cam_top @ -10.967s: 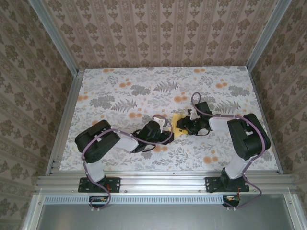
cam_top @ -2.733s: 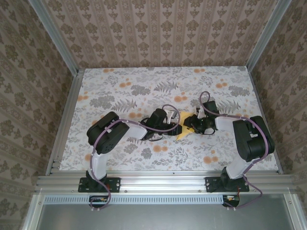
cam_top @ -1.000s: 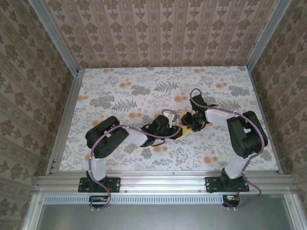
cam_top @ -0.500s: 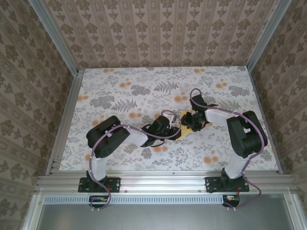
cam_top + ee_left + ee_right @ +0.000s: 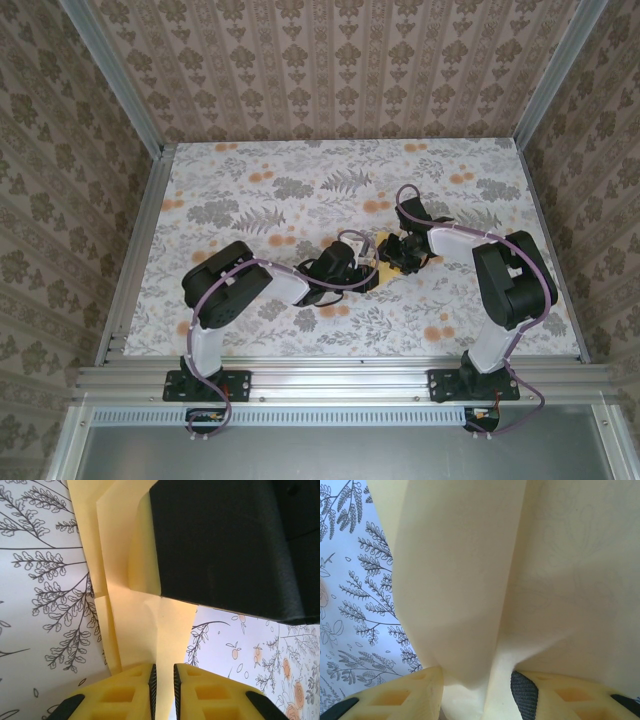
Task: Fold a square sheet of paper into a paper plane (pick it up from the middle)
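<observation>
Left gripper (image 5: 368, 272): I see it low over the middle of the table, reaching in from the left. In the left wrist view its yellow fingers (image 5: 125, 696) are nearly together, with only a thin slit between them, and the yellow paper (image 5: 135, 605) lies beyond that slit, not pinched.
Right gripper (image 5: 398, 258): it comes in from the right and meets the left one tip to tip. In its own wrist view the fingers (image 5: 395, 697) stand about half apart, and a bulging fold of the paper shows in the gap, but it is not gripping that fold.
Paper position: near the table's centre, lying between the two grippers; from above I can make out only a small yellow patch between and just below them.
Paper shape: partly folded, with several straight creases and overlapping layers; one layer rises steeply in front of the right wrist camera.
Left wrist view: the right gripper's black body sits on the paper's upper part.
Table (image 5: 300, 180): covered with a cloth printed with grey leaves and orange flowers.
</observation>
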`<state>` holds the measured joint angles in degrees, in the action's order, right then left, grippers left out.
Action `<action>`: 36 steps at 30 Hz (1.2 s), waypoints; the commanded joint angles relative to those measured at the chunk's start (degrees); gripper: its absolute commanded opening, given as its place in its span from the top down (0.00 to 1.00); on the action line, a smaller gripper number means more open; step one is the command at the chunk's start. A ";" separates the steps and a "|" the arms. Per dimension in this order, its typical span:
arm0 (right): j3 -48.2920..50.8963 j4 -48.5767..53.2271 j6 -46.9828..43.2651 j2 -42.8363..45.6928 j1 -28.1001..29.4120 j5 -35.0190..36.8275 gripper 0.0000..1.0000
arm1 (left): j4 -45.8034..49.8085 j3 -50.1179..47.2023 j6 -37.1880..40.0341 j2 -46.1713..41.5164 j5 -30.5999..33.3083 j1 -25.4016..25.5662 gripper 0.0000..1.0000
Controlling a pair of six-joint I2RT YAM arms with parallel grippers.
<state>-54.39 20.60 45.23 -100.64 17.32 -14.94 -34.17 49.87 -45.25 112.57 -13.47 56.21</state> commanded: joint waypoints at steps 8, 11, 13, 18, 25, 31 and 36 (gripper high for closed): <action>3.88 3.31 -0.31 -8.03 0.07 6.36 0.53 | 0.30 -0.51 0.30 0.80 -1.07 0.35 0.79; 3.85 3.40 -0.44 -8.47 0.08 6.80 0.55 | -0.71 -2.06 -0.43 -1.00 -0.86 0.31 0.79; 3.90 3.56 -0.53 -8.64 0.10 7.08 0.56 | -0.93 -3.25 -0.67 -3.40 -0.23 0.35 0.78; 3.84 4.00 -0.80 -9.09 0.42 8.03 0.56 | 0.89 -6.46 -0.97 -10.96 4.28 -0.26 0.75; 3.41 4.36 -0.94 -9.40 0.87 8.87 0.57 | 2.88 -7.66 -2.18 -13.28 8.22 -0.57 0.74; 3.46 4.01 -1.33 -9.53 1.05 8.53 0.55 | 2.53 -6.74 -3.08 -11.01 7.23 -0.56 0.74; 3.33 3.75 -2.21 -9.66 1.09 7.82 0.52 | 3.18 -5.78 -4.00 -9.34 6.80 -1.05 0.74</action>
<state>-55.53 22.41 44.71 -101.65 17.96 -14.28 -32.01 43.09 -47.86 102.15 -7.01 55.79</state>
